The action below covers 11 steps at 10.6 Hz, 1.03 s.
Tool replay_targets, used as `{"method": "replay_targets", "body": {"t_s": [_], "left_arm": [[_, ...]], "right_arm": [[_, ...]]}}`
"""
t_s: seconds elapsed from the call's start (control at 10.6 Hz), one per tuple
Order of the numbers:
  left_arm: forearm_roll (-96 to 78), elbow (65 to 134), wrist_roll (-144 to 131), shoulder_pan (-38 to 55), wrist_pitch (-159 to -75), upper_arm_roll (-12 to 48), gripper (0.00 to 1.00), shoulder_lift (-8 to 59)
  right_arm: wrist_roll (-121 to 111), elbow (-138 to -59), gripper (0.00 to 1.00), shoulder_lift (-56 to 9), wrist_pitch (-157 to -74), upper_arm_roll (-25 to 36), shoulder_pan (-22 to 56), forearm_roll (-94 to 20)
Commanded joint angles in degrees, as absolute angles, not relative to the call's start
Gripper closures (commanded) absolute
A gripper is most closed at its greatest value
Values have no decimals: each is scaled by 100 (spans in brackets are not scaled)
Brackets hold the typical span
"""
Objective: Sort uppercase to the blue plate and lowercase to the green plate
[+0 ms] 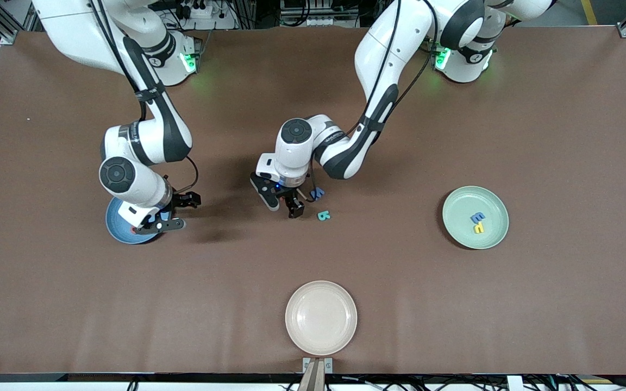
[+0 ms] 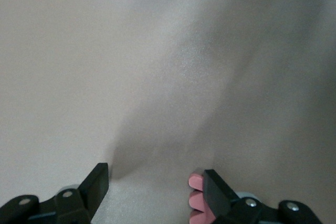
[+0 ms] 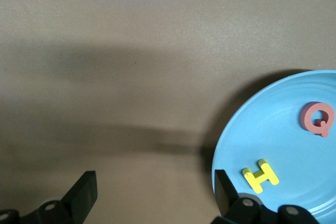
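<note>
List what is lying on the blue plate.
The blue plate holds a yellow H and a red Q. In the front view, the open right gripper hovers over it, covering most of the plate.

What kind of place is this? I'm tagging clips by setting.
Probably a robotics lab bench: two arms mounted at one brown-covered table, metal framing and cabling along its edges, and staged props, foam letters sorted onto a blue plate and a green plate.

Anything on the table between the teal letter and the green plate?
No. In the front view, only bare brown table lies between the teal letter and the green plate.
</note>
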State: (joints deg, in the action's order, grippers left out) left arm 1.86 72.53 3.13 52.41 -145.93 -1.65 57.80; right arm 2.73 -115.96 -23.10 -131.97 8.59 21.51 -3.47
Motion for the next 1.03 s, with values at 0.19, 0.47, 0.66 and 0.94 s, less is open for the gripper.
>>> {"method": "replay_targets", "body": {"t_s": [0.19, 0.47, 0.66, 0.94], "left_arm": [[62, 7251, 492, 5238, -14537, -167, 20, 5713], [61, 7260, 492, 5221, -14432, -167, 20, 5625], [62, 7268, 501, 5221, -14283, -150, 20, 5555], [53, 7277, 492, 5221, -14239, -53, 21, 5546]], "right_arm": [[264, -11637, 0, -2250, -13210, 809, 2057, -343], [264, -11637, 0, -2259, -13219, 809, 2057, -343], [264, -11637, 0, -2259, -13219, 809, 2048, -343], [264, -11637, 0, -2259, -13219, 809, 2048, -343]]}}
